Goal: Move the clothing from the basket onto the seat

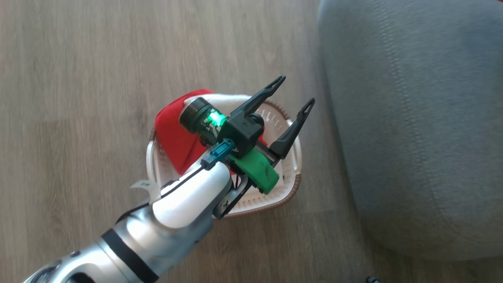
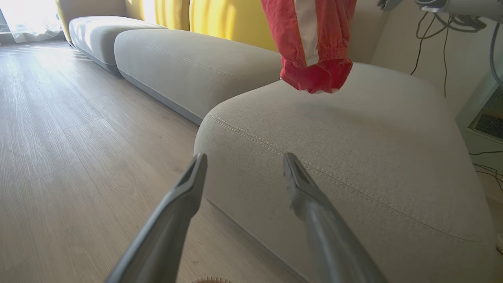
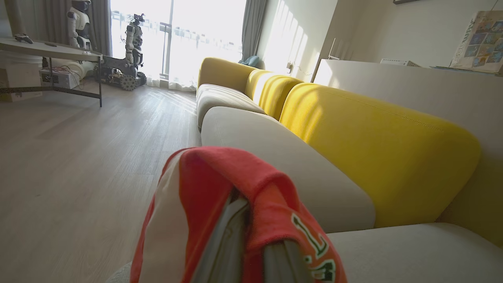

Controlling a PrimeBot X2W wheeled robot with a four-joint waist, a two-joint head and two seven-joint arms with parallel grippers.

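Red garments (image 1: 173, 137) two, basket (image 1: 255, 202) one.

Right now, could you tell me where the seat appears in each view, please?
Head view: the seat fills the right side, beside the basket.
Left wrist view: centre and right, beyond the open left gripper, under the hanging garment.
Right wrist view: bottom right, behind that garment, held in the right gripper.
Shared landmark: the wood floor, left of the seat throughout.

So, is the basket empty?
Not empty. A red garment lies in the basket, bulging over its left side.
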